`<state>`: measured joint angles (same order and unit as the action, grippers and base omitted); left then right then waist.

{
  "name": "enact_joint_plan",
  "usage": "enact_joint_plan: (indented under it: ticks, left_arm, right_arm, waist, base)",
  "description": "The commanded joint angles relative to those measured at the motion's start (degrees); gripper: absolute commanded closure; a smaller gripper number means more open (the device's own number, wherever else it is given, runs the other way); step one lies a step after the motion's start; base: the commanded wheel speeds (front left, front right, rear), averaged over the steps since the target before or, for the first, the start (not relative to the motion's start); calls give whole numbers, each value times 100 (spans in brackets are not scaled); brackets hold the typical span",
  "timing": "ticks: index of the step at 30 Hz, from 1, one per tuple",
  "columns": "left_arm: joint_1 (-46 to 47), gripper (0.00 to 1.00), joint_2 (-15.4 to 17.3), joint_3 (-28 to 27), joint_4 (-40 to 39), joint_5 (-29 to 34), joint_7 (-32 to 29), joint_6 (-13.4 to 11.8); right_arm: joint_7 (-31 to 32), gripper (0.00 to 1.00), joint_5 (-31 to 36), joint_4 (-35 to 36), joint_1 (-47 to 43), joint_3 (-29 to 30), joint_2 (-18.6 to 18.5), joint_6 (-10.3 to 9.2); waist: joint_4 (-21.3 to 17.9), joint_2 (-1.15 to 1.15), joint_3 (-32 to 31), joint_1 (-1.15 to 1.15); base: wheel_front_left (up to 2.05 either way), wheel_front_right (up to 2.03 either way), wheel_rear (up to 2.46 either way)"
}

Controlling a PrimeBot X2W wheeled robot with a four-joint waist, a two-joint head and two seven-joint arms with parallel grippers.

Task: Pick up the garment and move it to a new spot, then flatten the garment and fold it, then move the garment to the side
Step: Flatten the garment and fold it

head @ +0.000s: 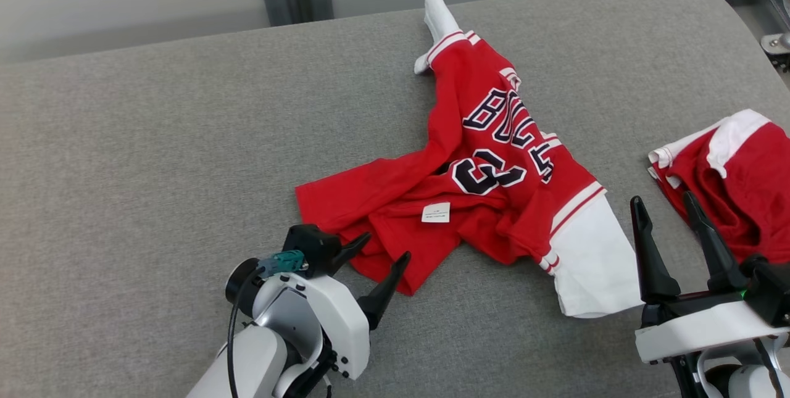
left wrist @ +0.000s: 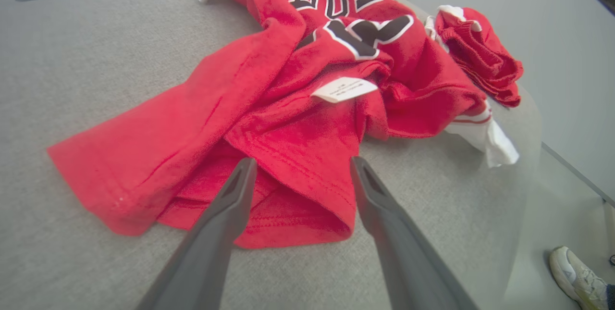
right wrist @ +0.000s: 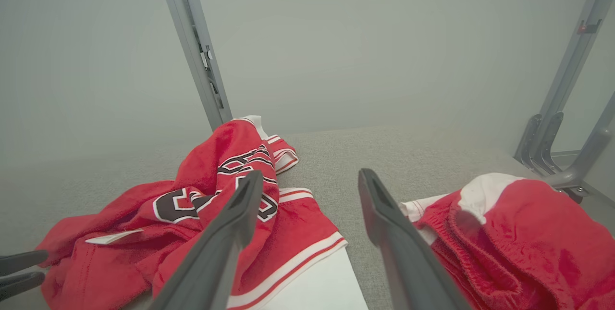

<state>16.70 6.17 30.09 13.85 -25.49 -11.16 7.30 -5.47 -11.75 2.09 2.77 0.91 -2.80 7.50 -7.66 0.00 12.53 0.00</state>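
One crumpled garment [head: 494,139], hem at left pincer [head: 388,244]

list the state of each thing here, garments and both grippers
Red jersey with white sleeves: crumpled, not folded.
Smaller red and white garment: bunched up, apart from the jersey.
White care label: turned out, showing.
Left gripper: open, fingertips at the jersey's near hem.
Right gripper: open, holding nothing.

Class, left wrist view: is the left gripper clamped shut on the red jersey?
No, the left gripper is open, its fingers spread apart at the hem of the red jersey.
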Motion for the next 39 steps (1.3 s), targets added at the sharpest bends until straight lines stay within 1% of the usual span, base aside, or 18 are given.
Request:
enact_joint_plan:
  ticks: [1,8,13,14,15,16,19,24,27,33,34,39]
  left_arm:
    - [103,0,37,-36,95,-66,-6,14]
    - [466,0,139,-235,709,-290,105,17]
    - [611,0,97,-282,1002,-484,167,20]
    - [630,22,74,-274,1022,-528,188,20]
    - [657,59,75,-251,1034,-543,210,21]
    - [669,100,75,-218,1038,-584,227,22]
    - [717,100,136,-114,992,-616,352,23]
    - [679,100,326,-185,878,-541,627,-30]
    - [582,100,543,-319,660,-454,790,-167]
    - [309,100,991,-655,-24,-360,993,-484]
    - [309,100,991,-655,-24,-360,993,-484]
    - [19,100,1293,-908,-728,-318,1060,-766]
  right_arm:
    - [-61,0,-36,-35,66,2,-23,-2]
    - [-229,0,-106,-212,172,-24,-22,-2]
    - [-292,0,-148,-321,226,-23,-22,-2]
    - [-297,0,-148,-338,235,-25,-22,-2]
    - [-313,0,-161,-351,242,-28,-23,-2]
    - [-329,0,-173,-364,249,-28,-23,-2]
    - [-351,0,-195,-390,290,-13,-22,-2]
    - [-384,0,-241,-444,259,36,-23,-2]
    - [-382,0,-252,-469,233,78,-21,-2]
    - [-297,0,-218,-493,291,124,-23,-2]
    - [-297,0,-218,-493,291,124,-23,-2]
    - [-219,0,-169,-453,314,205,-23,-2]
  waist:
    - [-163,0,136,0]
    - [-380,0,235,0]
    - [-430,0,260,0]
    - [-435,0,261,0]
    - [-438,0,261,0]
    - [-438,0,260,0]
    - [-437,0,262,0]
    - [-388,0,250,0]
    - [-279,0,244,0]
    - [7,0,202,0]
    - [7,0,202,0]
    - [302,0,152,0]
  base:
    - [0,0,0]
    - [0,0,0]
    - [0,0,0]
    - [0,0,0]
    - [0,0,0]
    - [0,0,0]
    - [0,0,0]
    - [0,0,0]
    - [0,0,0]
    - [0,0,0]
    - [0,0,0]
    - [0,0,0]
